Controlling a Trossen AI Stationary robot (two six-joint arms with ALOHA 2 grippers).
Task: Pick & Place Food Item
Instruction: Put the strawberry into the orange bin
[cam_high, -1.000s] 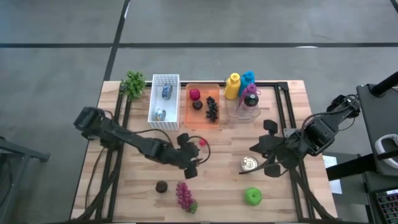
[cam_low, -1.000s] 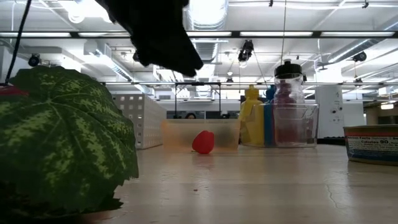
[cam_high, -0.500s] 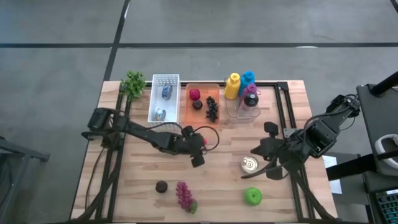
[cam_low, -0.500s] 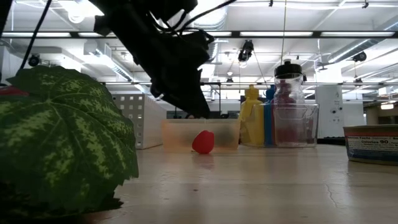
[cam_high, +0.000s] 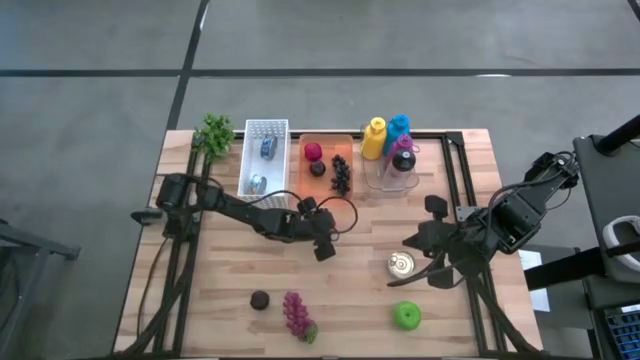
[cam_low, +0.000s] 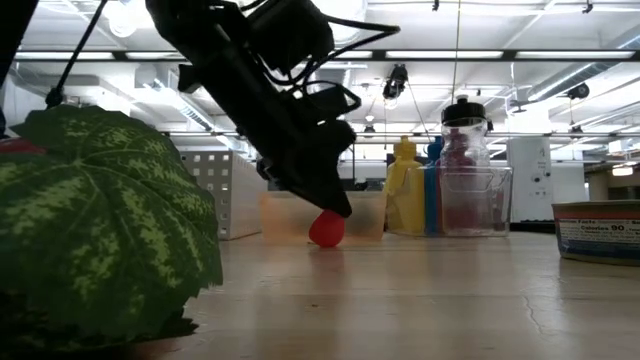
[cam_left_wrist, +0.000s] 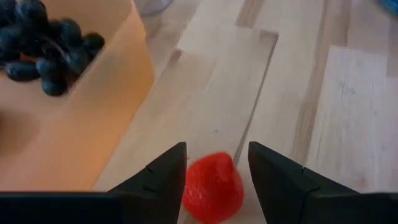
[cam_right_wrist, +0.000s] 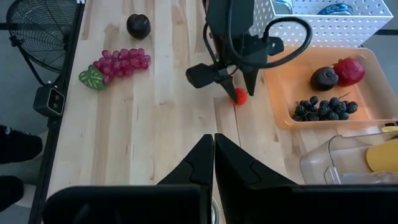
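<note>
A small red strawberry (cam_left_wrist: 213, 186) lies on the wooden table just in front of the orange tray (cam_left_wrist: 93, 106); it also shows in the low view (cam_low: 326, 229) and the right wrist view (cam_right_wrist: 239, 96). My left gripper (cam_left_wrist: 214, 155) slants down over it, open, one finger on each side of the berry; I see no touch. From above, the gripper (cam_high: 323, 238) hides the berry. My right gripper (cam_right_wrist: 213, 142) hangs shut above the table's right part, holding nothing.
The orange tray (cam_high: 326, 167) holds dark grapes and two other fruits. A white basket (cam_high: 264, 158) stands to its left and bottles in a clear box (cam_high: 392, 155) to its right. A tin (cam_high: 401, 263), green apple (cam_high: 405, 316), red grapes (cam_high: 297, 314) and dark plum (cam_high: 259, 299) lie nearer.
My left gripper has swung toward the table's far edge and a little to the right, and has come down from well above the table until its fingers stand on either side of the strawberry. The strawberry has not moved.
</note>
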